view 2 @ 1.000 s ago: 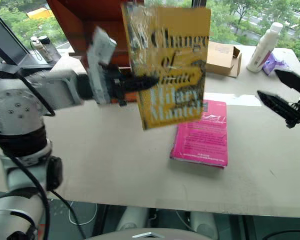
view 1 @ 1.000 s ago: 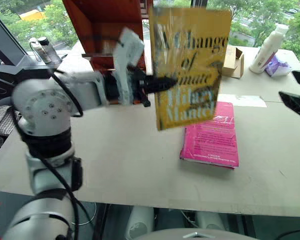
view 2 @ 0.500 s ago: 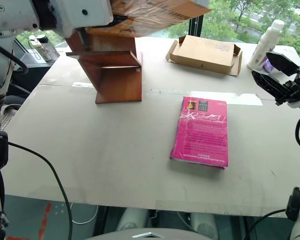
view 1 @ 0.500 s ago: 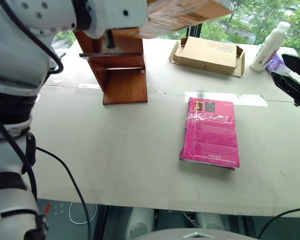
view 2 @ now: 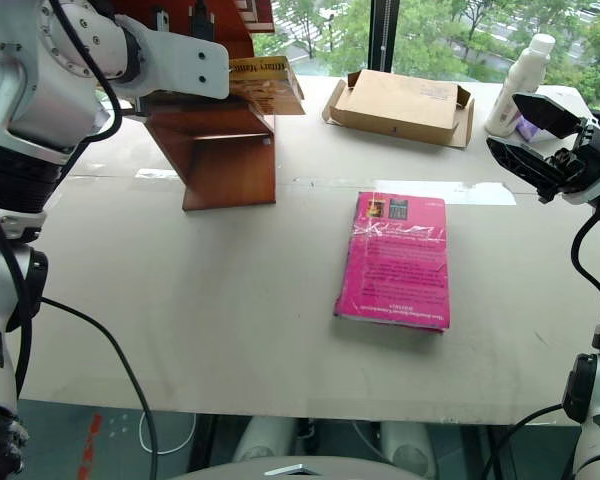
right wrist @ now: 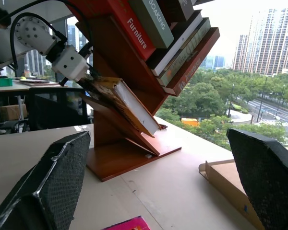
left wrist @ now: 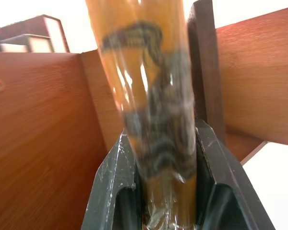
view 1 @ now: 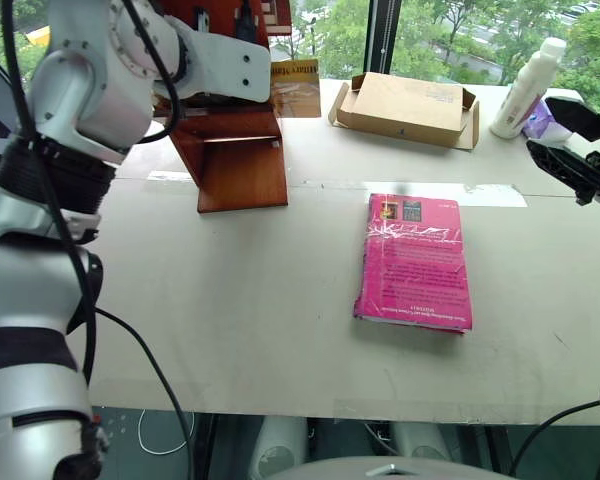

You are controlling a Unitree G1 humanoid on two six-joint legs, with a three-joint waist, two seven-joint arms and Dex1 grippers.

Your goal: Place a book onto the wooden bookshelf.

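Yellow-orange, the book (left wrist: 153, 96) sits pinched in the left gripper (left wrist: 165, 191), lying on a wooden bookshelf (view 1: 235, 160) shelf; right gripper (view 2: 525, 135) is spread wide, empty, well apart.

A yellow-orange book (view 2: 263, 82) with dark lettering is showing against the reddish-brown wooden bookshelf (view 2: 225, 150); a magenta-pink book (view 2: 395, 258) is lying on the beige table (view 2: 210, 300).

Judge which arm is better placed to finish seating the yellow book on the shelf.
Left. The left gripper is shut on the book, already lying on the wooden bookshelf. The right gripper hangs open across the table, near the white bottle.
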